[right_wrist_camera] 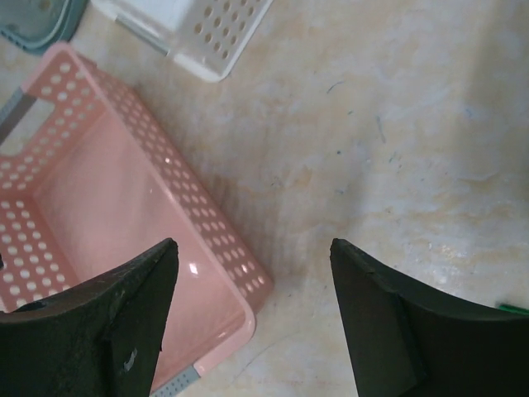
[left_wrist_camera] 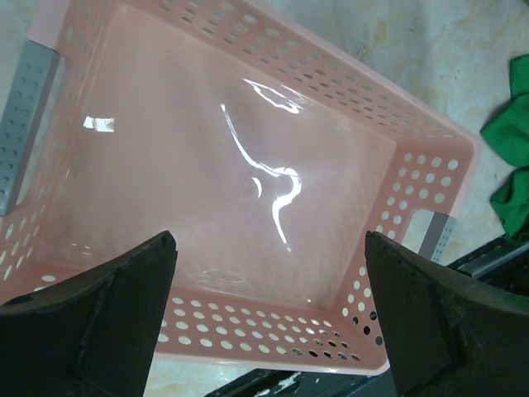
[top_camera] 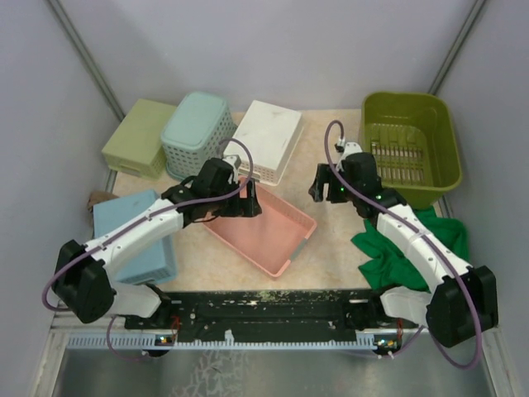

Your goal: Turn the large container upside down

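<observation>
Judging the green tub [top_camera: 450,153] light, stiff and slick, I'd take its wide near rim. My right fingers [right_wrist_camera: 388,331] and left fingers [left_wrist_camera: 107,322] are spread, both empty.

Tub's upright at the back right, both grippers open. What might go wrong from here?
The large container sits tight in the corner by the side wall; tipping it there may jam its rim against the wall.
The green cloth lies right at its front; the flipped rim might land on it and sit tilted.
The left gripper hangs open over the pink basket, the right gripper beside it: either may catch the wrong thing.
</observation>
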Controlling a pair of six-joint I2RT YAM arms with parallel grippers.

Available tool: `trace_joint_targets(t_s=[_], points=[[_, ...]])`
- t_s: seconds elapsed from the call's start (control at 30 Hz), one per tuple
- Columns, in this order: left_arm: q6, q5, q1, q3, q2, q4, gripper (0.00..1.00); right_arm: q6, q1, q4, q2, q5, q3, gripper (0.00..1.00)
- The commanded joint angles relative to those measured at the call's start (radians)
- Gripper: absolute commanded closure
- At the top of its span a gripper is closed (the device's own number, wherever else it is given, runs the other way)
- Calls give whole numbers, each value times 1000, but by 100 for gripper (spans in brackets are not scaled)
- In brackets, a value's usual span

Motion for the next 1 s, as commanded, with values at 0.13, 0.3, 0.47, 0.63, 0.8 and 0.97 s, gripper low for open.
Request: trace_joint_targets(t_s=[0.13,0.3,0.47,0.63,0.8,0.97], points=[[-72,-97,-6,76,46,38,0,-114,64,167,-36,-170,-92,26],[-119,-114,-5,107,78,26,0,-139,82,188,6,-197,-93,27],[-153,-196,-5,101,33,13,0,-190,135,165,66,-164,-61,27],[-152,-273,1,96,-56,-11,0,-199,180,177,111,-91,-34,26],[-124,-290,13,53,-153,7,0,-221,246,239,167,-19,-25,26],[-99,-280,21,-21,-215,76,0,-214,266,212,244,-9,28,26]])
